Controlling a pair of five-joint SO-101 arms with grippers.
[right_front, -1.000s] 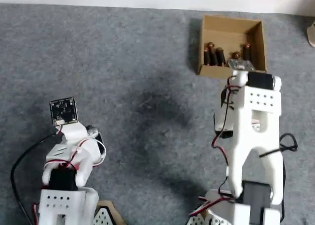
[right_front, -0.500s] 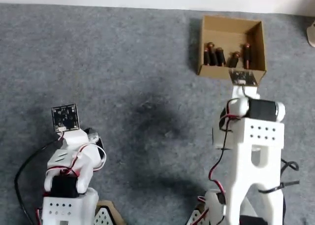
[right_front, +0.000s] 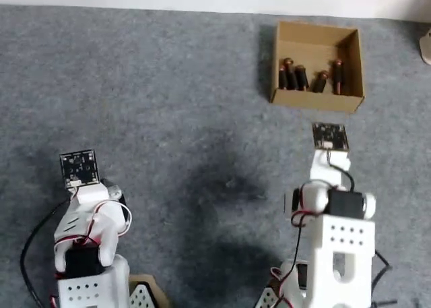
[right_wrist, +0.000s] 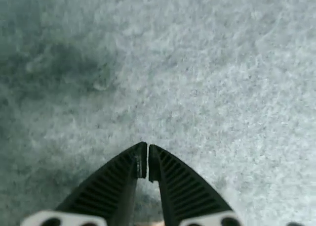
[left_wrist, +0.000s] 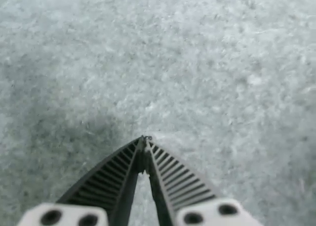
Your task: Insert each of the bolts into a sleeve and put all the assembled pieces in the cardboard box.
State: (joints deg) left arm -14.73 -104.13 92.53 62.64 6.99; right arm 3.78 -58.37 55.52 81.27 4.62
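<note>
The cardboard box (right_front: 351, 57) stands at the back right of the grey carpet and holds several assembled bolt-and-sleeve pieces (right_front: 295, 77) lying side by side. The right arm (right_front: 333, 213) is drawn back near the front edge, well short of the box. Its gripper (right_wrist: 147, 159) is shut with nothing in it, pointing down at bare carpet. The left arm (right_front: 86, 217) sits folded at the front left. Its gripper (left_wrist: 144, 153) is also shut and empty over the carpet.
Grey carpet (right_front: 168, 106) covers the whole table. A pale object (right_front: 425, 46) shows at the right edge beside the box. A cardboard scrap (right_front: 147, 289) lies at the left arm's base.
The right arm has pulled back from the box's front wall toward its base. The left arm has folded back slightly toward the front left.
</note>
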